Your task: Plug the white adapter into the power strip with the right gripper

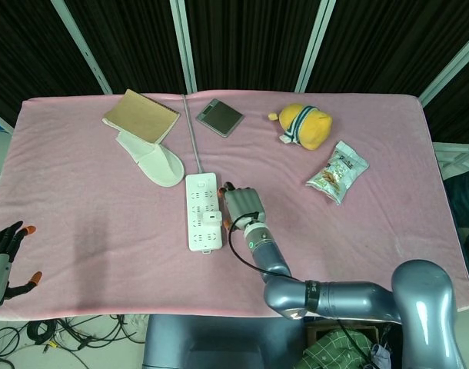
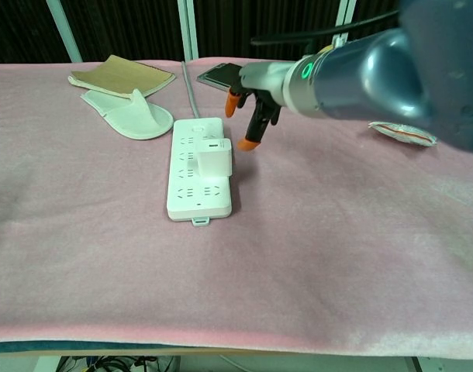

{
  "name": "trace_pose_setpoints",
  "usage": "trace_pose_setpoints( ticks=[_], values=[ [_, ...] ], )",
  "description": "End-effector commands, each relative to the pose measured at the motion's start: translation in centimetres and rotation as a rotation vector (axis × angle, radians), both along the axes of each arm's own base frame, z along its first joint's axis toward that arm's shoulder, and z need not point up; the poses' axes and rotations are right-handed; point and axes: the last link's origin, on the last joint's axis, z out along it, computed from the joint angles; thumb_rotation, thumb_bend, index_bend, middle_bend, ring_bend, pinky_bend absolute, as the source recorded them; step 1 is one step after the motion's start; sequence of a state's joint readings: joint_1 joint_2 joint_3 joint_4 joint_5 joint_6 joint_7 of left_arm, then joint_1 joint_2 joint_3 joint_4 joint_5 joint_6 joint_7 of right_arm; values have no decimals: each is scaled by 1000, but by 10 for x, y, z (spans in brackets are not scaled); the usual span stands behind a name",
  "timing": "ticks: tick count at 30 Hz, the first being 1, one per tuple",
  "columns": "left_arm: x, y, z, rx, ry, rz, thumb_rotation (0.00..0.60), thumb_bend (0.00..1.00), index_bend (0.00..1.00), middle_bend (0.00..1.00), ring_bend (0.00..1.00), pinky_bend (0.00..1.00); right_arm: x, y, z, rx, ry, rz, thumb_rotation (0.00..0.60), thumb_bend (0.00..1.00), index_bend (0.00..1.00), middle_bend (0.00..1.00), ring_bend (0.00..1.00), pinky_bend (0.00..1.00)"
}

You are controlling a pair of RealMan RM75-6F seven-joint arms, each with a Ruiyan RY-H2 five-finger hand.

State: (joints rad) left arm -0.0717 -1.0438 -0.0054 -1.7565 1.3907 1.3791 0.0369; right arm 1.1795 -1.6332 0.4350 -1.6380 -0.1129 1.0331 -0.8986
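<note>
The white power strip (image 1: 201, 201) lies mid-table on the pink cloth, and the white adapter (image 1: 212, 221) stands plugged into its near half. In the chest view the adapter (image 2: 213, 158) stands upright on the strip (image 2: 191, 192). My right hand (image 1: 242, 206) hangs just right of the strip, holding nothing and apart from the adapter. In the chest view the right hand (image 2: 253, 99) is lifted, with its orange-tipped fingers (image 2: 248, 143) spread. My left hand (image 1: 4, 257) stays at the table's near left edge, its fingers spread and nothing in it.
The strip's grey cable (image 1: 193, 134) runs to the far edge. A tan notebook (image 1: 141, 115) and a white slipper (image 1: 154, 160) lie far left. A dark device (image 1: 220, 117), a yellow plush toy (image 1: 305, 126) and a snack packet (image 1: 337, 171) lie at the back and right.
</note>
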Motion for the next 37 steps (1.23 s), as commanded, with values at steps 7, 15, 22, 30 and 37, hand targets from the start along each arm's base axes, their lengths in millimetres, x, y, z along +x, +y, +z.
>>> trace_pose_setpoints(
  ticks=[7,15,22,30,37],
  values=[
    [1,0,0,5,7,-4,600,276,107,12,5,4,-69,7,112,-214,2,-17,600,172,231,90,284,245],
    [4,-1,-1,20,15,-16,600,275,107,12,5,4,-164,66,168,-324,130,6,600,115,182,85,268,231],
    [7,-1,-1,34,23,-33,600,276,107,12,4,4,-229,126,181,-398,139,17,600,116,181,85,268,231],
    [15,-3,0,56,-7,-92,600,275,107,12,0,2,-281,184,160,-461,52,-15,600,115,180,86,268,230],
    [23,-8,0,67,-1,-171,600,276,107,12,0,0,-298,184,151,-530,54,36,600,116,172,86,269,230]
  ],
)
